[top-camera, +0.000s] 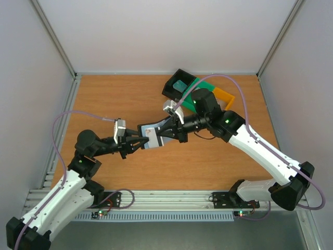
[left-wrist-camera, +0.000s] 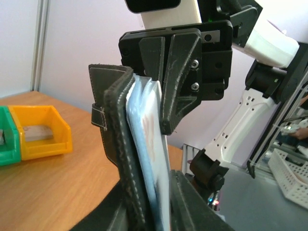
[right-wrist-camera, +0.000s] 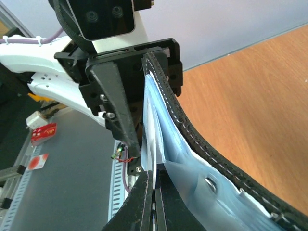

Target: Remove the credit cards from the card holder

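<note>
Nearest the overhead camera, your two arms rise from the near edge: the left arm [top-camera: 62,192] leans inward from the left, and the right arm [top-camera: 260,151] reaches back from the right. They meet over the middle of the wooden table [top-camera: 125,99].

At the far edge sits a black tray [top-camera: 171,89], with a green tray [top-camera: 208,83] and an orange tray [top-camera: 226,96] just beside it to the right. A teal card [top-camera: 181,85] lies inside the black tray.

Between the arms, the card holder [left-wrist-camera: 113,139] is held off the table, standing on edge, with its black stitched cover on one side and its pale blue pockets on the other.

Your left gripper [top-camera: 143,140] is closed around the card holder, one finger against the cover and the other against the pocket side.

Your right gripper [right-wrist-camera: 154,180] is pinched fully together on the thin edge of a pale card [left-wrist-camera: 154,144], which still sits mostly inside the pockets.
</note>
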